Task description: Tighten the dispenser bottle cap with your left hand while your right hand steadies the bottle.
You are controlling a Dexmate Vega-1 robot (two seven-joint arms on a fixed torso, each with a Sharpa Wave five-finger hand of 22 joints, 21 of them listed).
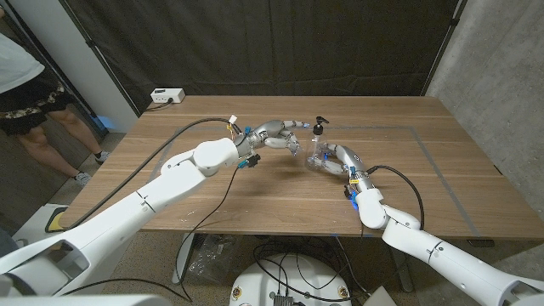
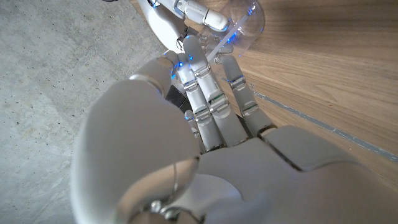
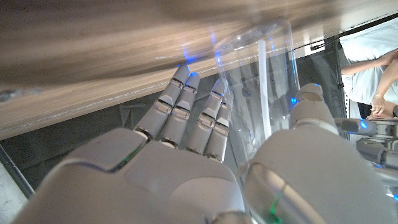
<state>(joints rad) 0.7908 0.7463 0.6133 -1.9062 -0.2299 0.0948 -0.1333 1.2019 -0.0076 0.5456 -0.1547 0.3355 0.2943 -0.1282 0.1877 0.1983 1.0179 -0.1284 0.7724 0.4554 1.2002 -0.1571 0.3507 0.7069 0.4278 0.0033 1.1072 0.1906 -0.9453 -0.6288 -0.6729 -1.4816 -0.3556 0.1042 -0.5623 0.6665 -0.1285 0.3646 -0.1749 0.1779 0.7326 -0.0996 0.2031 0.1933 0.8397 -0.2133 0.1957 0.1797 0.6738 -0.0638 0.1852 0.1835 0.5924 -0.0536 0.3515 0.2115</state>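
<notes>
A person (image 1: 25, 93) is standing at the far left edge of the head view, beside the wooden worktop (image 1: 212, 191), with a small white box (image 1: 167, 96) sitting at the worktop's back edge.

Moving right, the left hand (image 1: 276, 133) is reaching across the middle of the worktop toward the dispenser bottle (image 1: 318, 146). Its index finger is held out straight and the others are bent in toward the thumb, holding nothing, with the tips close beside the bottle's top. Whether any tip is actually touching the bottle is hard to tell from these angles. The hand is sitting level with the bottle's top, near the black pump cap (image 1: 320, 124), so it probably doesn't need to rise before it can twist the cap.

Next comes the dispenser bottle itself, standing upright near the worktop's centre, its black pump cap on top and a thin tube visible inside the clear wall.

Just right of it, the right hand (image 1: 340, 161) is wrapping the bottle's lower body, fingers (image 3: 186, 112) on one side and thumb on the other. That grip looks meant to keep the bottle from spinning or tipping while the cap is turned.
</notes>
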